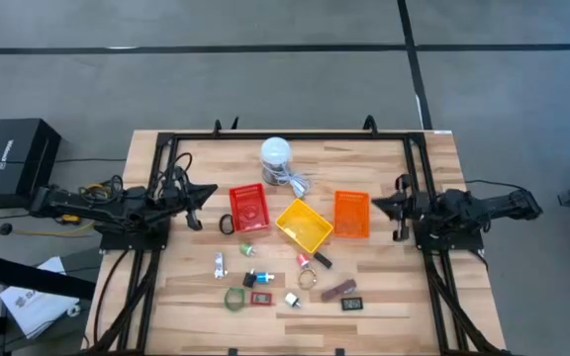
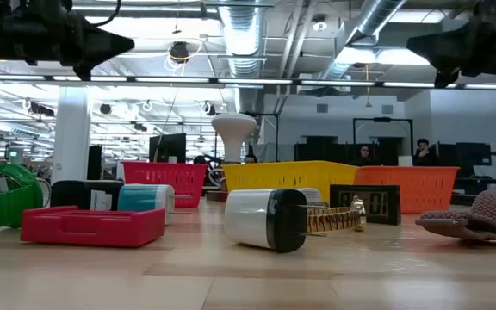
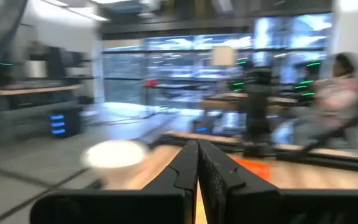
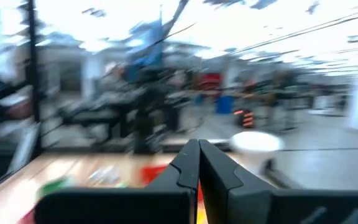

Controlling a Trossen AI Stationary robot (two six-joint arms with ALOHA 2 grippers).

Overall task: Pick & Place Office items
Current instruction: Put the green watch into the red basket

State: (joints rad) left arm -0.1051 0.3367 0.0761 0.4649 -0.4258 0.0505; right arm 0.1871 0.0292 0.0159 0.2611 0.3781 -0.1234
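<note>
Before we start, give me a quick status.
Left gripper and right gripper shut, empty, at table sides. Office items loose on table front. Nothing blocking.

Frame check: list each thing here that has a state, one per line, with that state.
left gripper: shut, empty, at the table's left side
right gripper: shut, empty, at the table's right side
red tray: upright, looks empty
yellow tray: upright, turned at an angle, looks empty
orange tray: upright, looks empty
green ring: loose on the table
brown bar: loose on the table
white cylinder: standing, cable attached
</note>
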